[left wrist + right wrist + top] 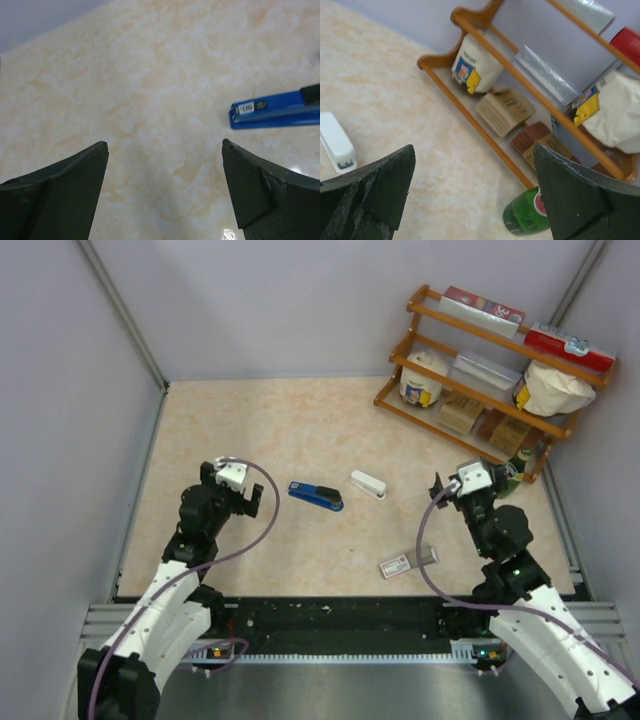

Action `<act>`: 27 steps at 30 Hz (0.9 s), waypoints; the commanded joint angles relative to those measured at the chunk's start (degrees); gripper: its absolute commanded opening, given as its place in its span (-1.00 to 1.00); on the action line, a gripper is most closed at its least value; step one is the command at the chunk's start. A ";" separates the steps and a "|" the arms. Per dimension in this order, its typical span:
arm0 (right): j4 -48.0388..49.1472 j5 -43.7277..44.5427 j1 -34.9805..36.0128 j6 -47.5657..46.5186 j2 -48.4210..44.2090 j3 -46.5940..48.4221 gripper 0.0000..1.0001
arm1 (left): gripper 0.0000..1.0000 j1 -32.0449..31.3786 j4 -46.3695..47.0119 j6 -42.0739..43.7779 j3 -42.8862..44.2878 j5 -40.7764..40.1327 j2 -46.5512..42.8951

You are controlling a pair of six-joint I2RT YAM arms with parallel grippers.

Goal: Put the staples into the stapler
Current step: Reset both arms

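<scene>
The blue stapler (316, 496) lies closed on the marbled table, left of centre. In the left wrist view its rear end (275, 111) is at the right, ahead of my fingers. The small red-and-white staple box (403, 564) lies near the front, right of centre, with its grey tray partly slid out. No loose staple strips can be made out. My left gripper (235, 486) (164, 145) is open and empty, just left of the blue stapler. My right gripper (472, 472) (474, 148) is open and empty, right of both staplers and behind the box.
A white stapler (368, 484) (336, 142) lies just right of the blue one. A wooden shelf rack (400, 398) (485, 132) with jars, boxes and bags stands at the back right. A green bottle (525, 217) sits at its foot. Grey walls enclose the table.
</scene>
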 commanded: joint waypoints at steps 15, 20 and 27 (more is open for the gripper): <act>67.12 -0.13 -8.37 7.41 35.31 -29.24 0.98 | 0.98 0.63 43.83 -2.36 -6.27 -6.31 33.18; 67.62 0.94 -9.78 10.57 38.34 -27.04 0.98 | 0.97 1.42 46.15 -4.20 -5.57 -10.54 35.82; 66.44 2.96 -14.52 18.31 41.31 -23.69 0.98 | 0.97 5.28 53.86 -10.52 -7.68 -14.95 38.98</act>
